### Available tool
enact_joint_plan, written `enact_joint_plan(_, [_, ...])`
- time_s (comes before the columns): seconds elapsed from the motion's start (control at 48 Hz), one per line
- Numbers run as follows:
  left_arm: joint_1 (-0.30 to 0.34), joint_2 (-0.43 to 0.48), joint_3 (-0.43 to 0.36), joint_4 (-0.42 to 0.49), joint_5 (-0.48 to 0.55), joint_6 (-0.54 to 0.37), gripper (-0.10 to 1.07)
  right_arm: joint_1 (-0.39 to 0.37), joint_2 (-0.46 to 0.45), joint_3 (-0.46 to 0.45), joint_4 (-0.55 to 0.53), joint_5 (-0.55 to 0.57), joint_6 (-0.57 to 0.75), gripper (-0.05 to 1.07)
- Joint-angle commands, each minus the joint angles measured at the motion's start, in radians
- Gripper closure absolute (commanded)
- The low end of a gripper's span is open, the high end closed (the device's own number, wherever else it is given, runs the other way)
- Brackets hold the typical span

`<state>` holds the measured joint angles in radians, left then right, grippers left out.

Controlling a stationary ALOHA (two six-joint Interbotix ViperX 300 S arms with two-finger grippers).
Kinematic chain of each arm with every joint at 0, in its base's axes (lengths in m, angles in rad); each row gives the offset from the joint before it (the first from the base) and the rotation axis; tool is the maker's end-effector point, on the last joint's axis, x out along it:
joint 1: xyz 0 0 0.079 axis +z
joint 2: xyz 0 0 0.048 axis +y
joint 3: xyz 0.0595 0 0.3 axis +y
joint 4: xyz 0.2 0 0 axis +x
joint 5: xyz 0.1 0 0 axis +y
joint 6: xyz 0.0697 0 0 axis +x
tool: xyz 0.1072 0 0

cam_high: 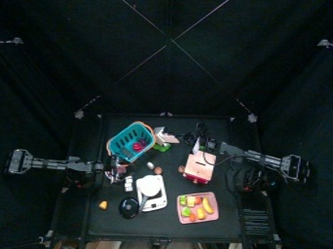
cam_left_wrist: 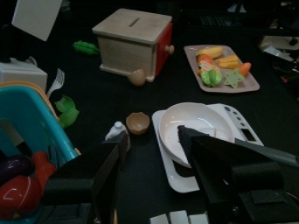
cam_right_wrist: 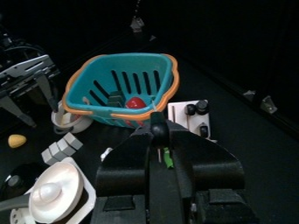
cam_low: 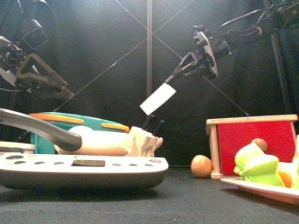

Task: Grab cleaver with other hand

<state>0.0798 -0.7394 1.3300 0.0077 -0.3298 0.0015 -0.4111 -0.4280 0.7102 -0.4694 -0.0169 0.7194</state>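
In the front view, the left gripper (cam_low: 26, 74) hangs in the upper left of the frame, raised above the table. The left wrist view shows its jaws spread wide with nothing between them, above a white scale (cam_left_wrist: 205, 140) carrying a white bowl (cam_left_wrist: 197, 124).

In the centre of the front view, the cleaver (cam_low: 160, 98) hangs in the air above the table, white blade tilted down to the left, dark handle rising to the upper right. It is well apart from the left gripper.

The right gripper (cam_low: 198, 58) sits just right of centre in the upper frame, its arm sloping down from the upper right corner. Its jaws are pinched on the cleaver's handle. In the right wrist view, the jaws press together around the dark handle, with a teal basket (cam_right_wrist: 117, 87) beyond them.
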Motion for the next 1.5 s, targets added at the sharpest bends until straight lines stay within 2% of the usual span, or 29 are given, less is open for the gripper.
enact_joint_plan(0.0, [0.003,0.003,-0.018,0.002,-0.011,0.002,0.11,0.011,-0.023,0.000,0.002,-0.049,0.003,0.62])
enact_joint_plan(0.146, [0.002,0.003,-0.044,0.002,-0.040,0.003,0.11,0.071,-0.037,0.017,-0.003,-0.147,-0.006,0.62])
enact_joint_plan(0.312, [-0.014,0.003,-0.057,0.000,-0.127,-0.003,0.11,0.143,-0.032,0.052,-0.023,-0.273,-0.011,0.62])
enact_joint_plan(0.458, [-0.043,0.006,-0.054,0.002,-0.216,-0.003,0.11,0.178,-0.020,0.091,-0.075,-0.390,-0.003,0.62])
enact_joint_plan(0.625, [-0.098,0.052,-0.066,0.003,-0.255,-0.003,0.10,0.215,0.006,0.104,-0.086,-0.485,-0.012,0.62])
enact_joint_plan(1.0, [-0.112,0.216,-0.179,-0.006,-0.278,-0.003,0.10,0.218,0.095,0.078,-0.156,-0.518,-0.012,0.62])
enact_joint_plan(1.479, [-0.115,0.373,-0.239,-0.094,-0.279,-0.003,0.11,0.218,0.163,0.049,-0.161,-0.540,-0.012,0.62])
